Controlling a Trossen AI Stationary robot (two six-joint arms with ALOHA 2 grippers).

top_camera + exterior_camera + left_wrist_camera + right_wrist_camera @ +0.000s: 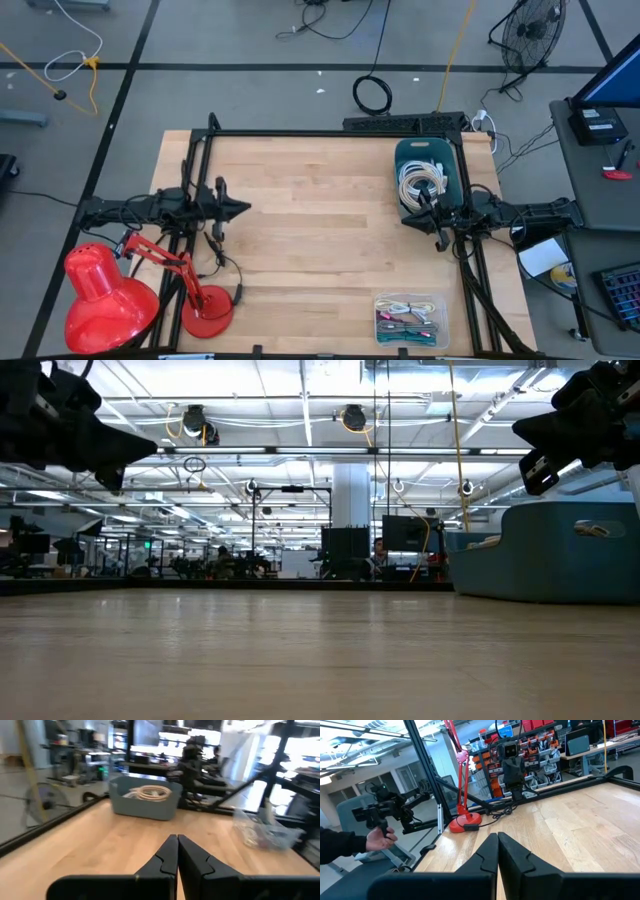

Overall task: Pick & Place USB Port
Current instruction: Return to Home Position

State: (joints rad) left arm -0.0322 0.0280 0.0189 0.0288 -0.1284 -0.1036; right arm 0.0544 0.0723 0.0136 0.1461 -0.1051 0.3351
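Note:
A teal bin (430,160) holding coiled white cables (424,184) stands on the table at the far right; it also shows in the left wrist view (145,800) and the low view (560,555). My right gripper (420,195) is shut and empty, above the bin's near end. My left gripper (243,209) is shut and empty, above the table's left side. A clear tray (410,320) of small coloured cables lies at the near right edge.
A red desk lamp (130,290) stands at the table's near left corner. A black frame (330,133) runs along the table's edges. The middle of the wooden table (320,240) is bare. A person's hand (382,837) holding a controller shows beyond the table.

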